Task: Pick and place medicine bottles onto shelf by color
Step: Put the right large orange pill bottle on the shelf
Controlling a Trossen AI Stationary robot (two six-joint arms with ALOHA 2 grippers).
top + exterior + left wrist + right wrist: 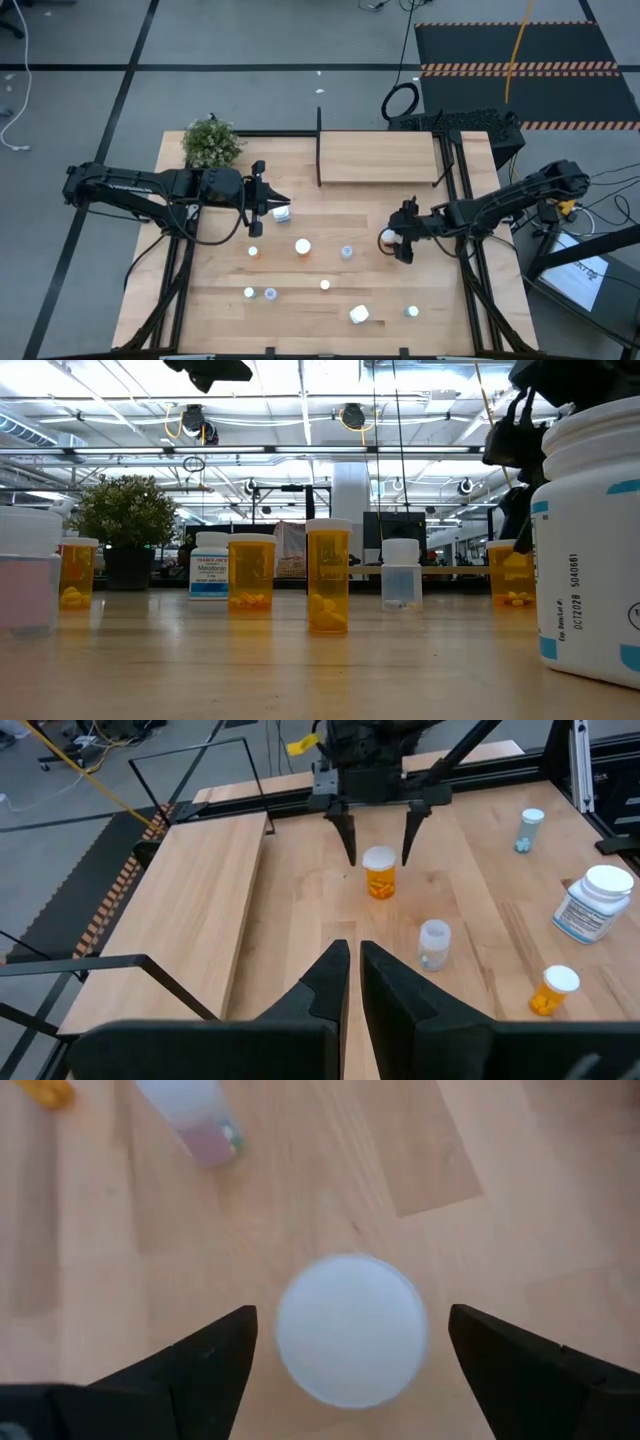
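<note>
From above, my right gripper [397, 245] hangs with jaws spread wide over an orange bottle [388, 238] on the table's right half, just below the shelf [378, 158]. My left gripper [272, 201] waits closed and empty by a white bottle [282, 212], near the plant [211, 141]. Other bottles stand scattered across the table [300, 320], none on the shelf yet.

At table height, orange bottles and a small clear one [400, 574] stand upright in a row; which is mine I cannot tell.

My left wrist camera looks across at the right gripper [378, 845], its fingers straddling the orange bottle's [380, 873] white cap without touching.

My right wrist camera looks straight down on that cap [350, 1330], centred between my fingers [195, 1360], gaps on both sides.

The risk, I judge: if I close while too high, I pinch only the cap and the bottle may slip or tip. Descending off-centre could knock it over, and the clear bottle [195, 1120] nearby might roll with it.
</note>
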